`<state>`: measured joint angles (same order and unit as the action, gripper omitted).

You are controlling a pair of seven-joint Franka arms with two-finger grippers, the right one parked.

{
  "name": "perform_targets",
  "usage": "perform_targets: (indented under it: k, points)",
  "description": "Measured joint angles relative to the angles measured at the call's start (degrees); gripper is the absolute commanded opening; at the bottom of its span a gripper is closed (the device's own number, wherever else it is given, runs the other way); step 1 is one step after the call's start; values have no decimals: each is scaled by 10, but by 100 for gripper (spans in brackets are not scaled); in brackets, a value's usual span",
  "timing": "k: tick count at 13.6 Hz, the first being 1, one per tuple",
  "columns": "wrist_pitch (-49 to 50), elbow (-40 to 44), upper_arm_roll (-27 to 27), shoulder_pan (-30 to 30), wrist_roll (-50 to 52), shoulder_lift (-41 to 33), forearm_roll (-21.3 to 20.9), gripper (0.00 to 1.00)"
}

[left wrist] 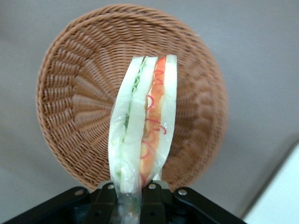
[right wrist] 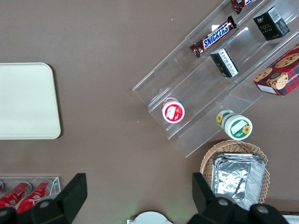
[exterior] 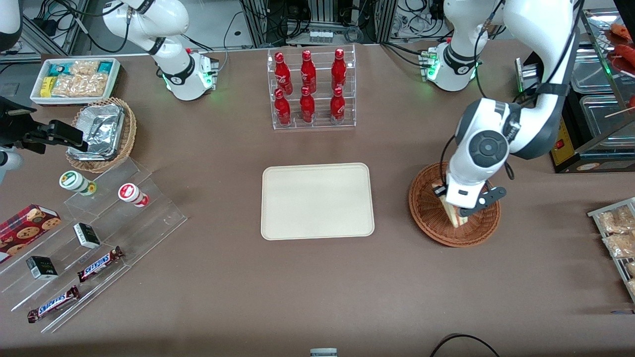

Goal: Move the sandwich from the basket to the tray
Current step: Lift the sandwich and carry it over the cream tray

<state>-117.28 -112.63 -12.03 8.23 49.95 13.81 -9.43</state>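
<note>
Sandwich [left wrist: 145, 126] sits pinched between the fingers of our gripper [exterior: 454, 210], standing on edge with its filling layers facing the wrist camera. We see the jaws pressed against the bread at one end of the wedge, so the grasp looks made. In the front view the sandwich shows as a pale strip just under the wrist, over the basket [exterior: 426, 208].

Whether the wedge is clear of the wicker we cannot tell for sure. From the wrist camera the basket's weave spreads wide around the sandwich and looks a little way off from it, so we judge that the sandwich hangs just above the bowl rather than resting in it.

The tray [exterior: 317, 201] lies bare, near the basket and toward the parked arm's end of the table from it, with open tabletop between the two. Nothing stands in that gap.

So we count the pick as done, or nearly so. What is left is the greater part: raise the sandwich above the basket's rim, carry it sideways over the tray, lower it and let go. The wedge is soft and held by one end, so it may sag or slip on the way.
</note>
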Motion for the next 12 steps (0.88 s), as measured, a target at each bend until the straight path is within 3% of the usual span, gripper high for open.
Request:
perform_targets:
  k: [5, 12]
  points:
    - [0, 50, -26, 74, 0, 38, 7, 0]
    - [0, 213, -28, 197, 35, 175, 27, 0]
